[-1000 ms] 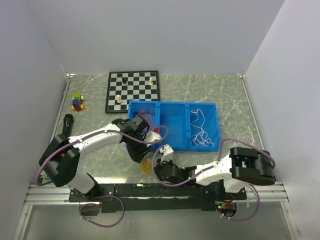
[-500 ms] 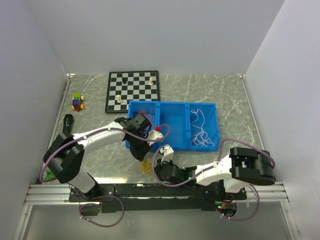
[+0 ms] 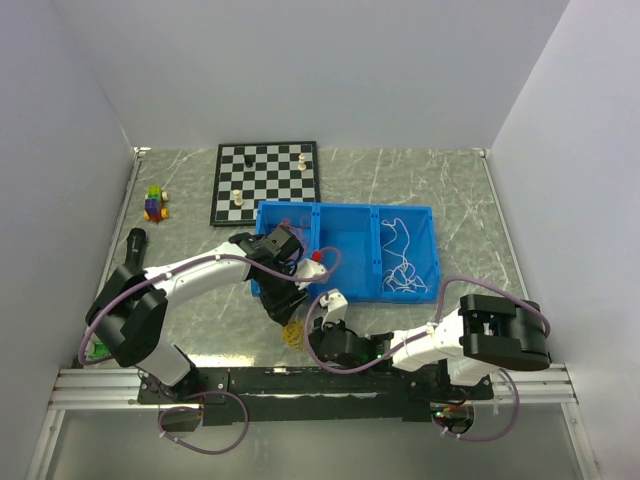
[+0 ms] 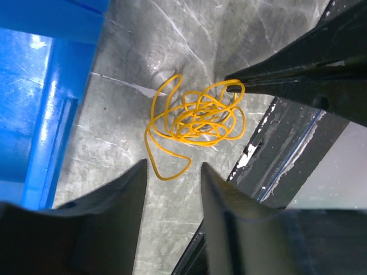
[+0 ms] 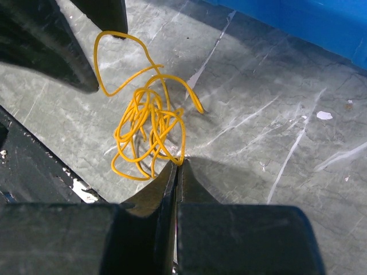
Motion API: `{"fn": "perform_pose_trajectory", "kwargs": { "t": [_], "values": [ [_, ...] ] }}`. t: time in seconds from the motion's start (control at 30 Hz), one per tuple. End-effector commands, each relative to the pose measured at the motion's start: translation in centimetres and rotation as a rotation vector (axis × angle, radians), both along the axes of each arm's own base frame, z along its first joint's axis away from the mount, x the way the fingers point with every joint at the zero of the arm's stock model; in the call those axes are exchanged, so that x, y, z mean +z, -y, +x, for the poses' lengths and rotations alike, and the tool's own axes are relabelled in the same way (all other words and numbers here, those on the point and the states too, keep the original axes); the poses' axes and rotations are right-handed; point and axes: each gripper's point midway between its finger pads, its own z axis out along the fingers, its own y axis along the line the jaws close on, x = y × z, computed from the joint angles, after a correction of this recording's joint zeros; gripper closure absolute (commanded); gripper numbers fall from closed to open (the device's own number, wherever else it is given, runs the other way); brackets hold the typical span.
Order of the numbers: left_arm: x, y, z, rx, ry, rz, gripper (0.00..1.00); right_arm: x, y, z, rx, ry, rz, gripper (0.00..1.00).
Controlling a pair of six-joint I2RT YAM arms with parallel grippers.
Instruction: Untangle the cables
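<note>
Here, pinning an outer loop of the yellow cable (image 5: 148, 123) against the table (image 5: 269, 120) at its near edge, with the right gripper (image 5: 179, 165) closed tight, seemingly on that strand. Just beyond, hovering over the same knot with the left gripper (image 4: 173, 167), fingers partly spread and holding nothing. Looks like the step of teasing this yellow knot open, with the knot not yet loosened. Next: lower the left onto a free loop well away from the pinned strand, close, then draw apart slowly. Farther back, white cables (image 3: 402, 270) lying loose in the right compartment of the blue tray (image 3: 340, 206); beyond that, the chessboard (image 3: 265, 183).
</note>
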Motion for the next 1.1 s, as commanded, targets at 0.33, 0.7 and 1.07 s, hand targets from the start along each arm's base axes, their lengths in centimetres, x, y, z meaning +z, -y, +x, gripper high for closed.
{"fn": "perform_pose_trajectory", "kwargs": {
  "t": [0.33,0.7,1.07],
  "values": [
    [0.0,-0.2,1.5,0.033,0.068,0.042,0.99,1.4,0.3,0.1,-0.026,0.021,0.048,1.00],
    [10.6,-4.1,-0.5,-0.043,0.249,-0.021,0.99,1.6,3.5,0.4,-0.102,0.005,0.059,1.00],
    [17.1,-7.1,-1.8,-0.111,0.388,-0.044,0.99,0.2,6.4,0.3,-0.166,-0.029,-0.004,1.00]
  ]
}}
